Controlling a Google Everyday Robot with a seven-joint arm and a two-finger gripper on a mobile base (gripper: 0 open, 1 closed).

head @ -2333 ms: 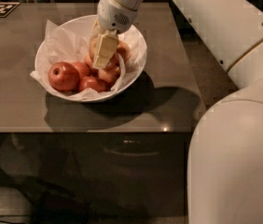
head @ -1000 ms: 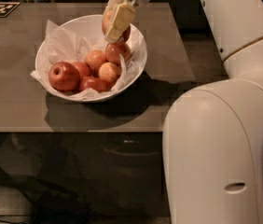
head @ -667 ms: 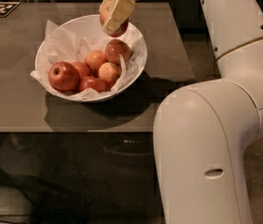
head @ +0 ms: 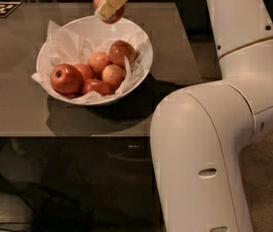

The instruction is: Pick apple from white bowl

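The white bowl [head: 145,58], lined with crinkled white paper, stands on the table and holds several red and red-yellow apples [head: 111,74]. A big dark red apple [head: 66,79] lies at its left side. My gripper [head: 109,3] is at the top edge of the view, above the bowl's far rim. Its tan fingers are shut on a red apple [head: 113,17], held clear of the bowl. Only the lower and left edges of that apple show past the fingers. No sticker shows on it.
The bowl sits on a brown table [head: 15,110] whose front edge runs below it. A black-and-white marker tag [head: 0,8] lies at the far left corner. My white arm [head: 214,139] fills the right side of the view.
The gripper has risen out of the bowl with an apple in its fingers and now hangs higher, at the top edge. The other apples stay in the bowl.
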